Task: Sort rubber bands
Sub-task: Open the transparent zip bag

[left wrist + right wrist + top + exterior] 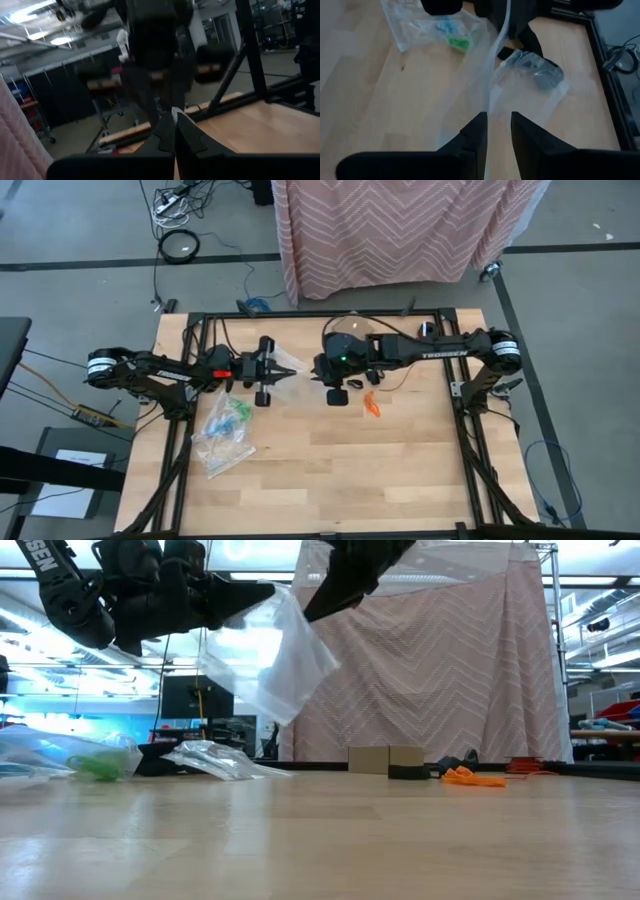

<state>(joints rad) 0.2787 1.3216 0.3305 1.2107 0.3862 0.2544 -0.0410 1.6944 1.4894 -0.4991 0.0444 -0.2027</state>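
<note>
Both arms up over the worktop's far-middle, a clear bag hanging between them. Left gripper jaws pinched tight on bag's edge; right gripper jaws narrow, bag edge between them. Orange rubber bands lie near the far-right; green ones are in a bag by the left edge.

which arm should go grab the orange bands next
Right, probably. The orange rubber bands lie just beside the right gripper, while the left gripper is farther off and shut on the clear bag hanging above the table.
</note>
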